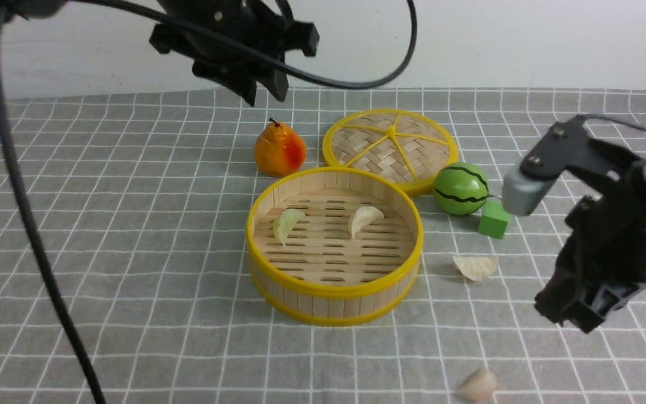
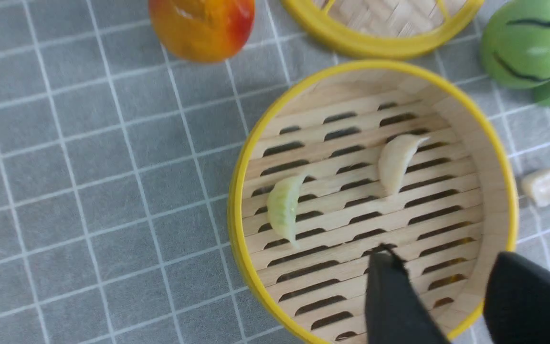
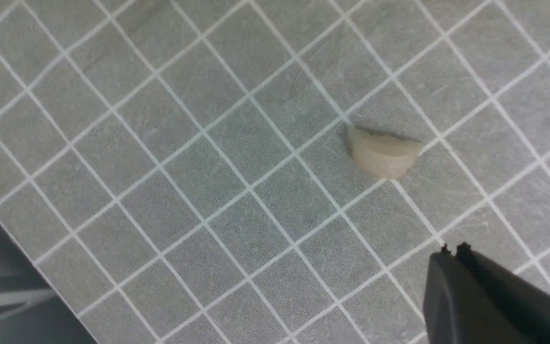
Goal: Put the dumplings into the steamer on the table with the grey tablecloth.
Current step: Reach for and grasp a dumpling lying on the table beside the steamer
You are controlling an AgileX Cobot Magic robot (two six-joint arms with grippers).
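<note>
- Front view: shows the steamer (image 1: 334, 292) on the cloth (image 1: 132, 269), holding a greenish dumpling (image 1: 287, 223) and a cream dumpling (image 1: 364, 219), set apart on its slatted floor.
- Leaves two on the cloth: a third dumpling (image 1: 475, 267) near the steamer's right wall, a fourth dumpling (image 1: 477, 386) nearer the front edge. Puts the task at about half done, by this count.
- Places the left gripper (image 1: 262, 88) high above the steamer, and the right gripper (image 1: 575, 317) low at the right, near both loose dumplings and touching neither.
- Left wrist view: confirms the greenish dumpling (image 2: 284, 210) and cream dumpling (image 2: 396, 162) inside the rim. Shows the left gripper (image 2: 447, 272) over the steamer floor, jaws parted with nothing between them. Catches the third dumpling (image 2: 549, 184) outside the wall.
- Right wrist view: shows the right gripper (image 3: 451, 248) with jaws pressed together and empty, near one loose dumpling (image 3: 382, 155) on bare cloth, clear of it. Likely the fourth, judging by the cloth's edge in frame.
- Leaves two transfers to make; calls for parting the right jaws before any pick.
</note>
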